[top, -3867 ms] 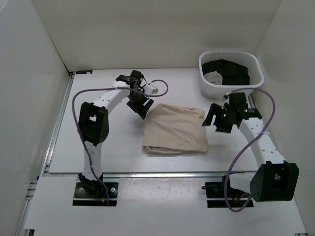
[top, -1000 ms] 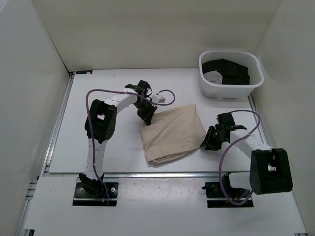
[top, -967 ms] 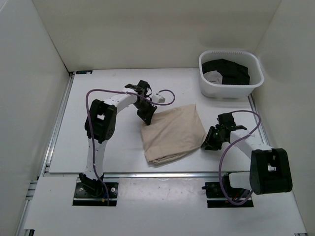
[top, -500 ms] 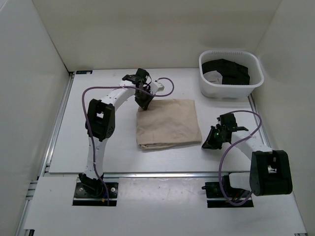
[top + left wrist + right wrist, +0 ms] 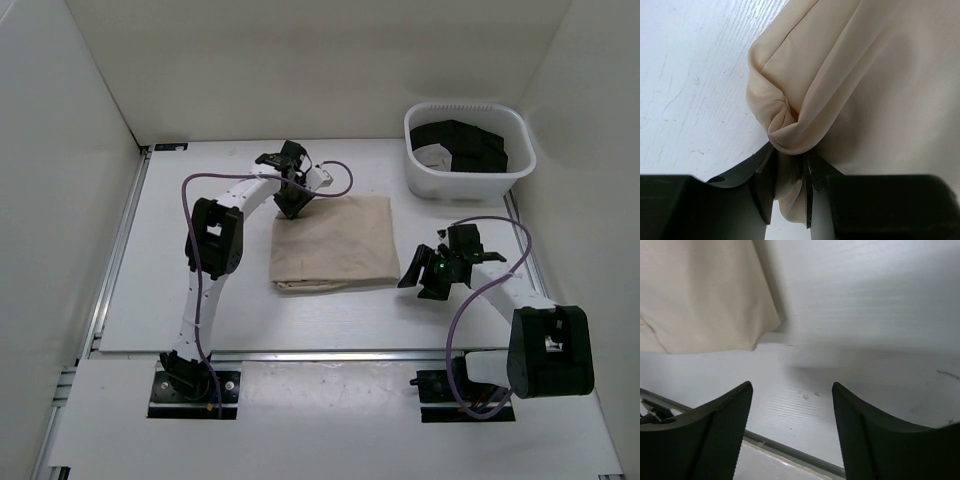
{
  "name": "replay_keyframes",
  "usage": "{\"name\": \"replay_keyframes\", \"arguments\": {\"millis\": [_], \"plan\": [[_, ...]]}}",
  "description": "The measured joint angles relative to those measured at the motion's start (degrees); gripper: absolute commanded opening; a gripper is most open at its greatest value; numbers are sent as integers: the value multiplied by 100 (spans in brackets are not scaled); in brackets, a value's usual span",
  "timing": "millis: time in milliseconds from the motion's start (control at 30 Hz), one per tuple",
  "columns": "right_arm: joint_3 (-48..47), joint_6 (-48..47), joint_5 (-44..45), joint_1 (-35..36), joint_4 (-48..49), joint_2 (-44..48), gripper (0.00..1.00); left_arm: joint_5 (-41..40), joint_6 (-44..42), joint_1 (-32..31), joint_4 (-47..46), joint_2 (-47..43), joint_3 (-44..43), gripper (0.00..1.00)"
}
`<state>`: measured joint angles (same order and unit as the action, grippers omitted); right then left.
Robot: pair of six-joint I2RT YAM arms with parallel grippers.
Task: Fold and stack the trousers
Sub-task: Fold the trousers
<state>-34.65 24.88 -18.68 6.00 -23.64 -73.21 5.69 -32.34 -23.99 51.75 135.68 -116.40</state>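
Observation:
The beige trousers (image 5: 335,245) lie folded into a rough rectangle in the middle of the table. My left gripper (image 5: 289,203) is at the bundle's far left corner and is shut on a bunched fold of the trousers (image 5: 790,125), cloth pinched between the fingers (image 5: 809,192). My right gripper (image 5: 417,280) is open and empty, just off the bundle's near right corner (image 5: 760,335), a little above the bare table.
A white basket (image 5: 420,175) holding dark clothes (image 5: 465,143) stands at the far right corner. White walls close the table at the back and both sides. A metal rail runs along the table's left edge (image 5: 118,250) and near edge (image 5: 790,447).
My left gripper has pulled its corner of the trousers toward the back and left, turning the bundle square to the table. My right gripper has opened and backed off the cloth's right edge.

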Motion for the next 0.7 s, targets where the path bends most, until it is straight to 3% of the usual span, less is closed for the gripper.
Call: {"name": "replay_keyframes", "arguments": {"millis": [333, 567, 667, 700], "plan": [[-728, 227, -260, 0, 811, -765, 75, -81, 2, 101, -39, 0, -2, 36], [-918, 433, -444, 94, 1082, -1589, 69, -101, 2, 101, -42, 2, -4, 36], [-1010, 476, -483, 203, 1163, -1755, 44, -105, 0, 98, -35, 15, -50, 36], [-1025, 483, -509, 225, 1185, -1790, 31, -107, 2, 101, -37, 24, -72, 36]]}}
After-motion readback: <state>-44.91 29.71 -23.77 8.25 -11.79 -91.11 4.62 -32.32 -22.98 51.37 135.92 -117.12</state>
